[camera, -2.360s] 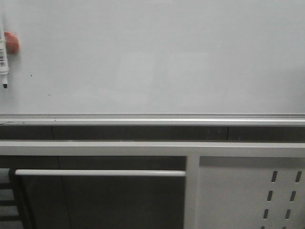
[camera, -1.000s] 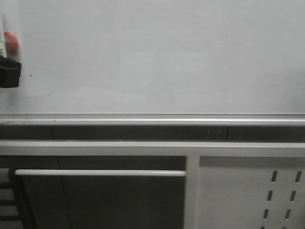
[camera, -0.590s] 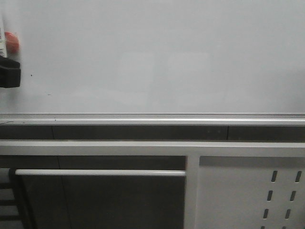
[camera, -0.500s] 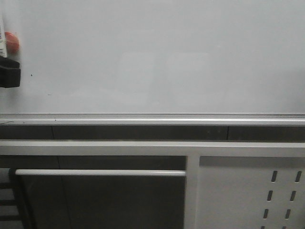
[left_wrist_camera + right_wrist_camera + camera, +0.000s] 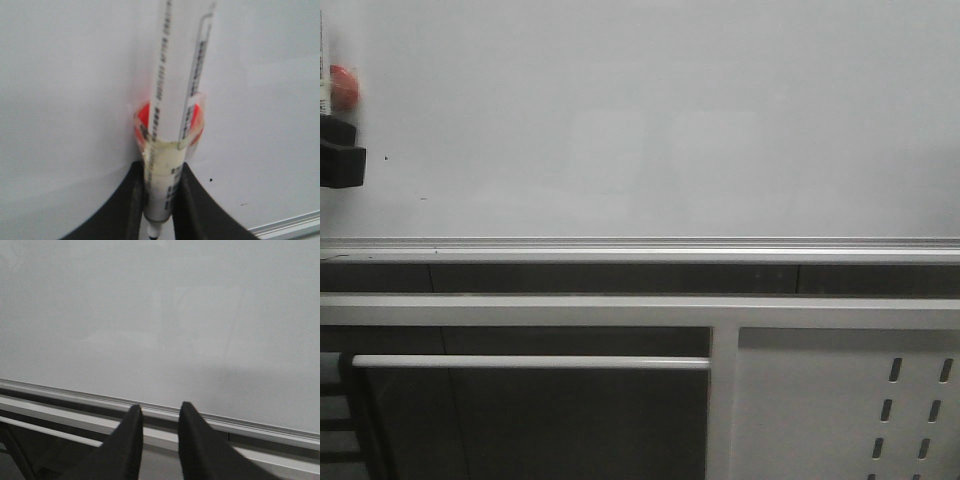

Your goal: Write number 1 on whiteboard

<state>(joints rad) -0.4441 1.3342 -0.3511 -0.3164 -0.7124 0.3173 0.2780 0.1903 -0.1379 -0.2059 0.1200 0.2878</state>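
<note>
The whiteboard (image 5: 650, 120) fills the upper front view, with its silver rail (image 5: 640, 245) below. No black stroke of a number 1 shows on it. At the far left edge my left gripper (image 5: 338, 160) is shut on the lower end of a white marker (image 5: 323, 60), which stands upright next to a red holder (image 5: 344, 88). In the left wrist view the black fingers (image 5: 134, 200) clamp the marker (image 5: 162, 165), its tip pointing down, with the red holder (image 5: 144, 116) behind it. My right gripper (image 5: 160, 406) is slightly open and empty, in front of the board (image 5: 150, 315).
Small dark specks (image 5: 386, 157) mark the board near the left gripper. Below the rail run a white frame bar (image 5: 620, 310) and a white rod (image 5: 530, 362). A white perforated panel (image 5: 850, 400) stands at the lower right.
The marker first hung alone with its tip showing. My left gripper came in from the left and closed on its lower end. In the last second it has barely moved.
</note>
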